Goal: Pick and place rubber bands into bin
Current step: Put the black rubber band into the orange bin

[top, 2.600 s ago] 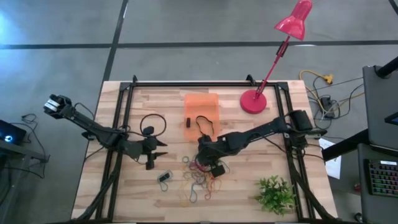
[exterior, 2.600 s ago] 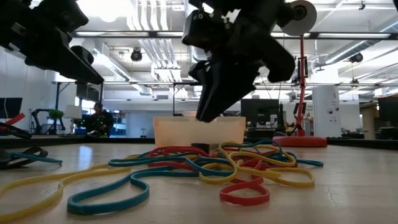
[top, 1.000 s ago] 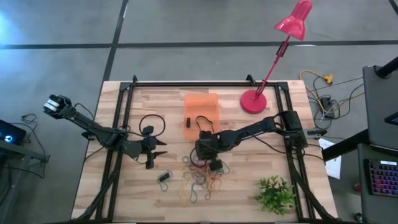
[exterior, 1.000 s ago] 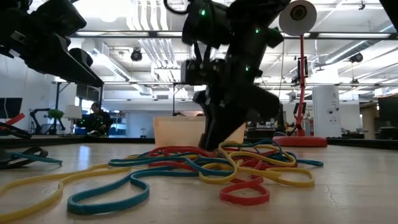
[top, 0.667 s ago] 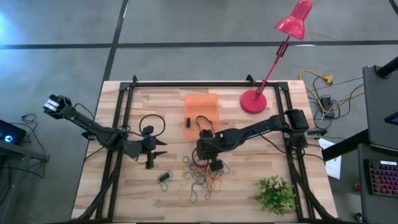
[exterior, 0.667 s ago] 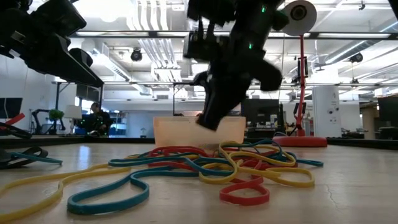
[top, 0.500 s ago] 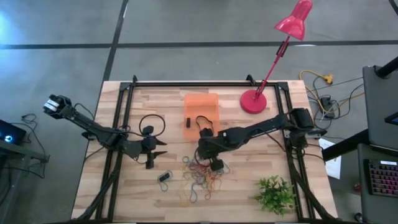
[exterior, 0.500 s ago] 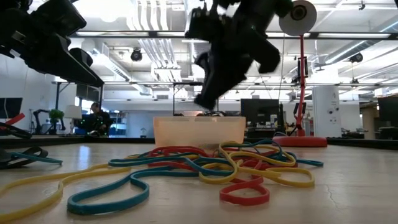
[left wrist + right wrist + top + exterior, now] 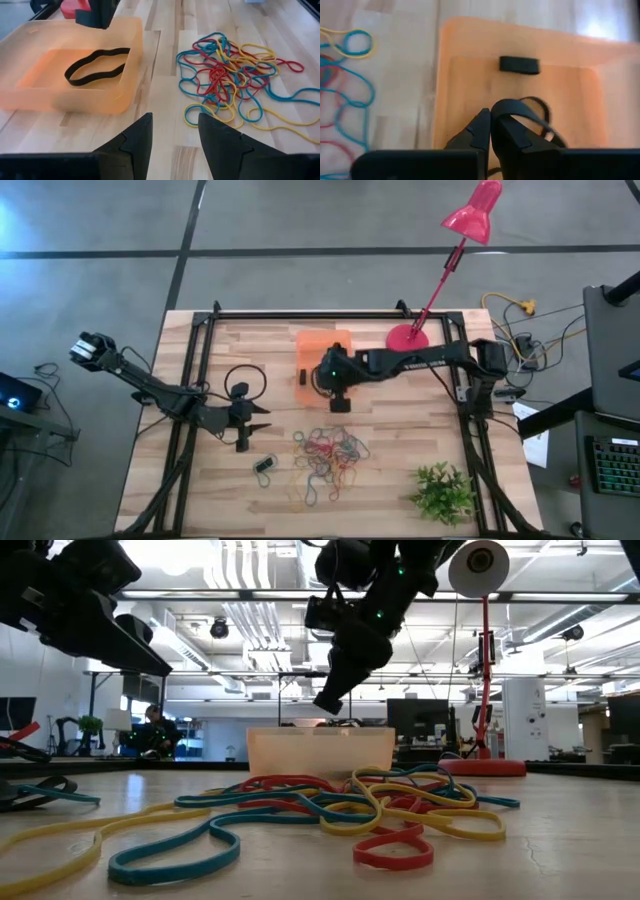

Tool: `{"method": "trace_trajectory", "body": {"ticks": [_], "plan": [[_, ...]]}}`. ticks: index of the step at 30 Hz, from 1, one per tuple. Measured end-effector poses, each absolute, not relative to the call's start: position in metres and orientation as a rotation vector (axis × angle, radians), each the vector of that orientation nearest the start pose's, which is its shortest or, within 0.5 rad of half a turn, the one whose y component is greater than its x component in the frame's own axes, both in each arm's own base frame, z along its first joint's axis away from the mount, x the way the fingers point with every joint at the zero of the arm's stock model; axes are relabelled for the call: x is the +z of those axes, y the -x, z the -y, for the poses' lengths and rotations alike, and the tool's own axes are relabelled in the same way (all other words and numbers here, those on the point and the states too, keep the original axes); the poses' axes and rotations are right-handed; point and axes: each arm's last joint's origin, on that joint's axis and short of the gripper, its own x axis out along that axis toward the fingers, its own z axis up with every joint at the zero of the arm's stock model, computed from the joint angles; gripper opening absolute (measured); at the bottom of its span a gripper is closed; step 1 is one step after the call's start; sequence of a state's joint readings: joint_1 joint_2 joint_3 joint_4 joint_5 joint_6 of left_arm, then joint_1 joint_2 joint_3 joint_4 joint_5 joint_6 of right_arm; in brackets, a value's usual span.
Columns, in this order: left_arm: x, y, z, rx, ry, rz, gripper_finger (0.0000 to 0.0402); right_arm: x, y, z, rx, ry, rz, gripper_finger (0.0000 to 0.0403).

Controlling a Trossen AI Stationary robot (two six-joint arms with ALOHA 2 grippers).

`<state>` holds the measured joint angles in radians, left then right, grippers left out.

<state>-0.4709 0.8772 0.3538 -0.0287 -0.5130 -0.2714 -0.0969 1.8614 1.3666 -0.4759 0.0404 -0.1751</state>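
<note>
high view, bin (image 9: pixel 318 343) long axis front-to-back, right end effector (image 9: pixel 338 402) above

A light wooden plank table (image 9: pixel 400 430) carries a red desk lamp (image 9: pixel 440 270) at its far right corner and a small green artificial plant (image 9: pixel 440 492)

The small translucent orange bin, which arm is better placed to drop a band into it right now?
The right. The right gripper hangs over the small translucent orange bin, fingers shut on a black rubber band. The left gripper waits open, off to the side of the tangled coloured rubber bands, holding nothing.
</note>
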Motion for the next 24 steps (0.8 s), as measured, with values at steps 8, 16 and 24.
{"method": "trace_trajectory", "body": {"ticks": [8, 16, 24], "plan": [[0.187, -0.160, 0.066, 0.103, -0.011, -0.476, 0.0144, 0.214, -0.392, 0.048, -0.033, 0.079, -0.972, 0.0111], [0.181, -0.163, 0.069, 0.044, -0.007, -0.521, 0.0144, 0.214, -0.393, 0.032, 0.056, 0.120, -0.967, 0.0182], [0.172, -0.175, 0.082, -0.102, 0.127, -0.655, 0.0144, 0.212, -0.390, -0.025, 0.223, 0.222, -0.986, 0.0187]]}}
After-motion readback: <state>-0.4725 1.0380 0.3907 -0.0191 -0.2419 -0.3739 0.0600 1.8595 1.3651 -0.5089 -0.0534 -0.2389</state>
